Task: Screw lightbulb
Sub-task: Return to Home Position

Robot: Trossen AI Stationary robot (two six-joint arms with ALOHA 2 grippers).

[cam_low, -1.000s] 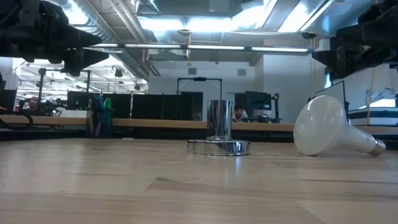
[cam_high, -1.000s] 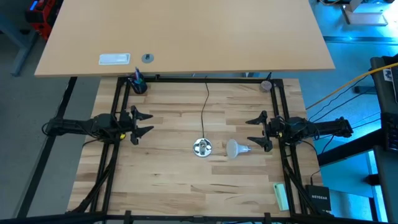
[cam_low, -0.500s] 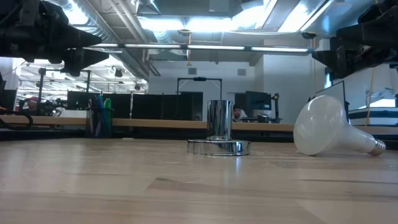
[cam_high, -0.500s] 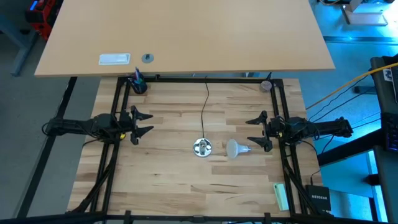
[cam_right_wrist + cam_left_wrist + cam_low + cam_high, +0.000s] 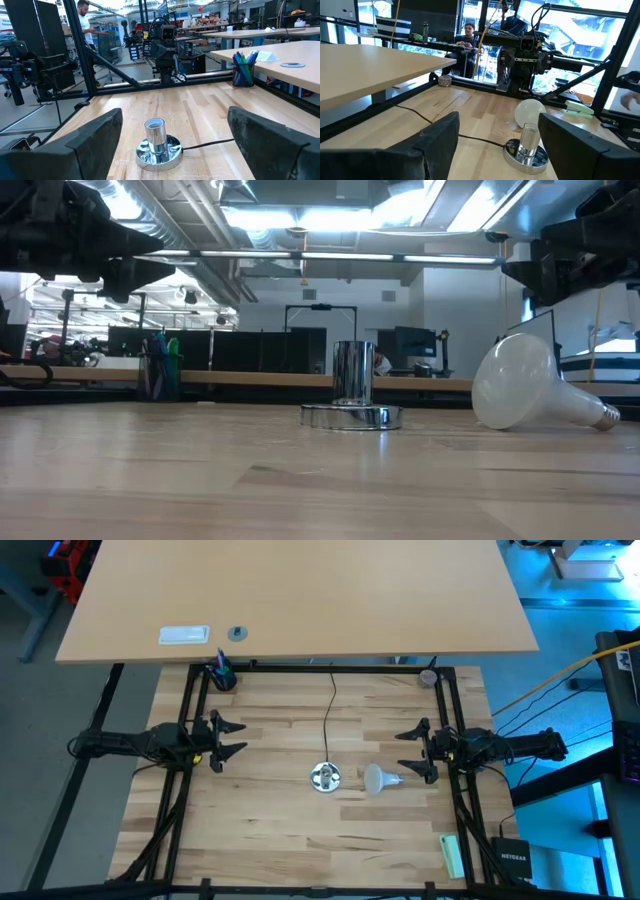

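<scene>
The frosted white lightbulb point(image 5: 378, 779) lies on its side on the wooden table, its screw base point(image 5: 605, 418) pointing toward the table's right edge. To its left stands a round silver socket point(image 5: 324, 777) upright on its flat base, open end up; a thin black cord point(image 5: 331, 710) runs from it to the far edge. My left gripper point(image 5: 228, 739) waits open above the table's left side. My right gripper point(image 5: 414, 751) waits open at the right side, just above and right of the lightbulb point(image 5: 529, 111). Neither touches anything.
A dark cup of pens point(image 5: 221, 675) stands at the far left corner and a small round thing point(image 5: 428, 677) at the far right corner. A green block point(image 5: 452, 855) lies near the front right. A larger tan desk point(image 5: 300, 600) stands beyond the black frame.
</scene>
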